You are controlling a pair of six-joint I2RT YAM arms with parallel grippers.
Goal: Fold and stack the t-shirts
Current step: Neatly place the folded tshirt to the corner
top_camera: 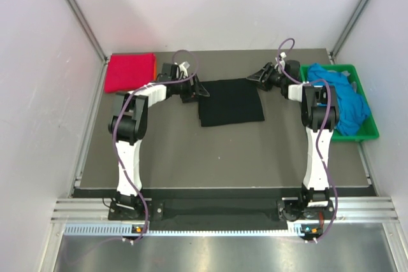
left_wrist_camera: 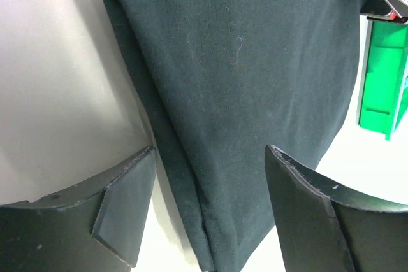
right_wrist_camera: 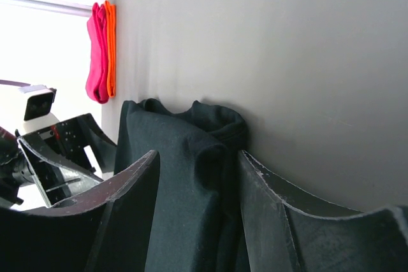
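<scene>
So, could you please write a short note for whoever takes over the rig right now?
Both open, holding nothing: left fingers at the folded black cloth t-shirt's left edge, right fingers at its far right corner.
Done: folded magenta-red t-shirt stacked on an orange one, back left.
Left: move the black one onto that stack; fold the bright blue t-shirts lying in the green plastic crate.

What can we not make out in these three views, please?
Top view: count of blue shirts, bunched in green crate, right arm overlapping.
Top view: orange shirt hidden under red shirt.
Right wrist view: whether right end effector grips black t-shirt; cloth fills the gap.
</scene>
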